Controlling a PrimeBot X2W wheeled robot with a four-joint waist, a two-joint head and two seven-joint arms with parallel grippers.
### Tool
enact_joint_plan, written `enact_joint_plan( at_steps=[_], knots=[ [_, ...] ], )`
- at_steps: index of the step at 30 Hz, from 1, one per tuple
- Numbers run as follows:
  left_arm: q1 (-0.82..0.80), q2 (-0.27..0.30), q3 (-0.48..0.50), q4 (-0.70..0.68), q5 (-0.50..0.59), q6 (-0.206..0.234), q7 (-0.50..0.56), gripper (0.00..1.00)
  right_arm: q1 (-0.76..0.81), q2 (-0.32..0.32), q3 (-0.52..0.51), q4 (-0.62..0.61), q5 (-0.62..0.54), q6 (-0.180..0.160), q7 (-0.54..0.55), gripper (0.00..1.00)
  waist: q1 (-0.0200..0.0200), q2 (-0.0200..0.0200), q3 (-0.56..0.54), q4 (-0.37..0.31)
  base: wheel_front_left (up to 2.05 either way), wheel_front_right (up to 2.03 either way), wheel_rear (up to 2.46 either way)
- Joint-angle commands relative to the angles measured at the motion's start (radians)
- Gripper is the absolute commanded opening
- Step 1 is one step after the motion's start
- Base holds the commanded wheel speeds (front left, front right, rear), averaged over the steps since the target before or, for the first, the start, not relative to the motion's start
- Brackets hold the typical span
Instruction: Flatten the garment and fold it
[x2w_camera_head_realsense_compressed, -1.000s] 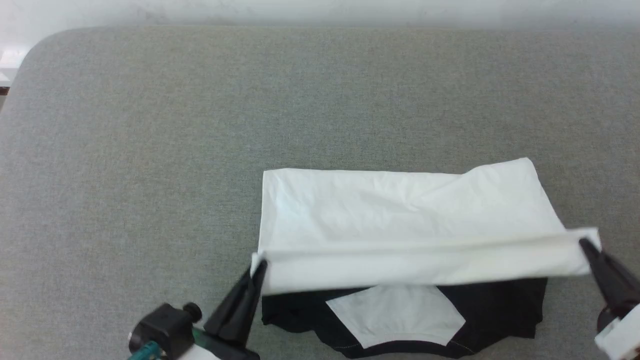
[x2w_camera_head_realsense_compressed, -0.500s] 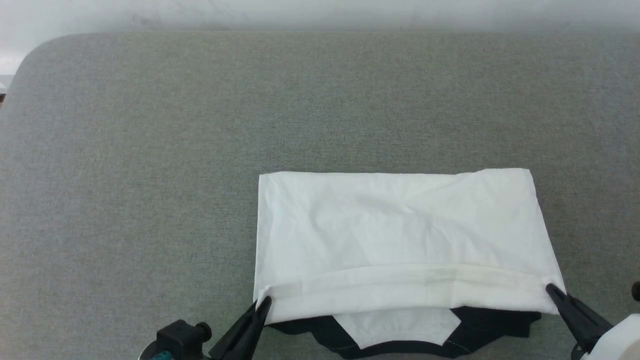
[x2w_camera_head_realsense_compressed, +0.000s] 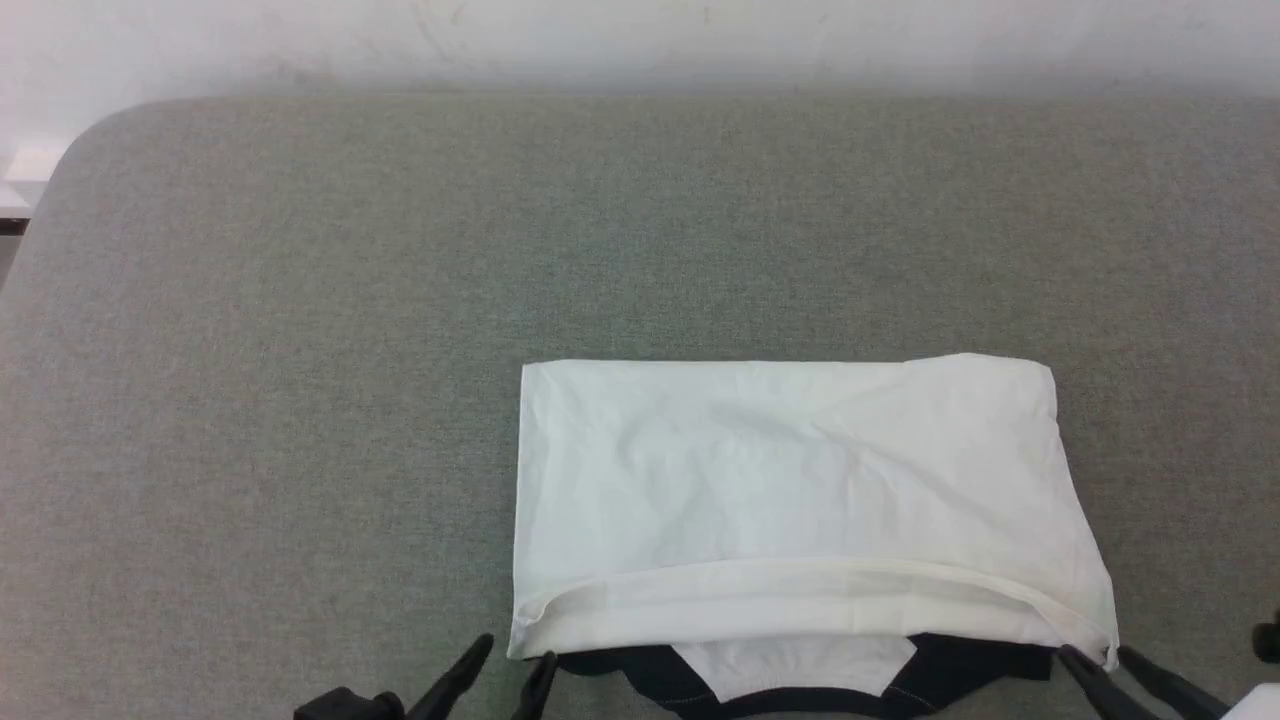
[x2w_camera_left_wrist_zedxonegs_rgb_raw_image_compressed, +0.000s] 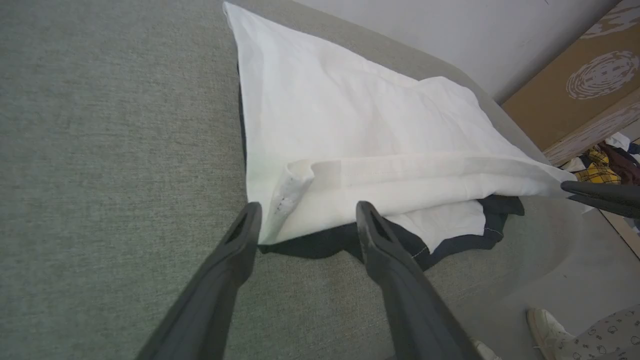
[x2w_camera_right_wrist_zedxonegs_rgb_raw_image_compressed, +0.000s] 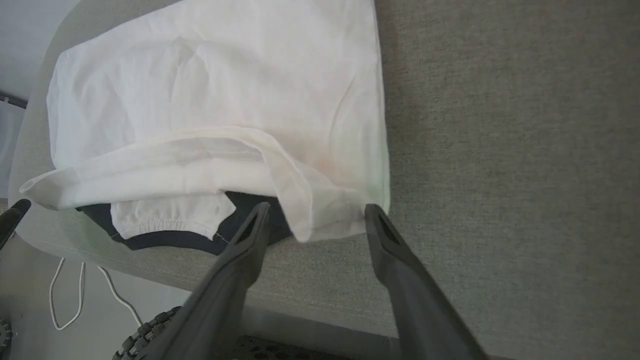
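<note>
Lying folded, the garment.

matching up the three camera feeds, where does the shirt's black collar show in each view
Head view: black collar at the bottom edge, right of centre, peeking out below the white fold.
Left wrist view: black collar right of centre, under the white layer.
Right wrist view: black collar at lower left, left of the two fingers.
Shared landmark: the white hem band, lying just above the collar in every picture.
</note>
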Motion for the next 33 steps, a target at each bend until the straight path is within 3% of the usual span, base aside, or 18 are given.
enact_joint_plan(
  at_steps=[1, 9, 15, 22, 33],
  knots=[
    [0.008, 0.007, 0.008, -0.011, -0.004, 0.009, -0.009, 1.0, 0.004, 0.0, -0.007, -0.009, 0.005, -0.001, -0.004, 1.0, 0.0001, 0.0, -0.004, 0.001, 0.0, 0.0, 0.0],
    [0.018, -0.027, 0.125, -0.15, 0.015, 0.067, -0.084, 1.0, -0.013, 0.025, -0.095, -0.04, 0.005, -0.001, -0.052, 1.0, 0.0001, 0.0, -0.018, 0.009, 0.0, 0.0, 0.0],
    [-0.008, -0.136, 0.26, -0.324, 0.163, 0.125, -0.092, 1.0, -0.078, 0.071, -0.187, -0.024, -0.073, -0.001, -0.094, 1.0, 0.0001, 0.0, -0.001, 0.016, 0.0, 0.0, 0.0],
    [-0.003, -0.232, 0.299, -0.353, 0.292, 0.102, -0.092, 1.0, -0.171, 0.075, -0.14, 0.057, -0.16, -0.001, -0.033, 1.0, 0.0001, 0.0, 0.029, 0.028, 0.0, 0.0, 0.0],
    [-0.019, -0.283, 0.297, -0.289, 0.343, 0.03, -0.092, 1.0, -0.259, 0.029, -0.048, 0.225, -0.165, -0.001, 0.034, 1.0, 0.0001, 0.0, 0.065, 0.079, 0.0, 0.0, 0.0]
  ],
)
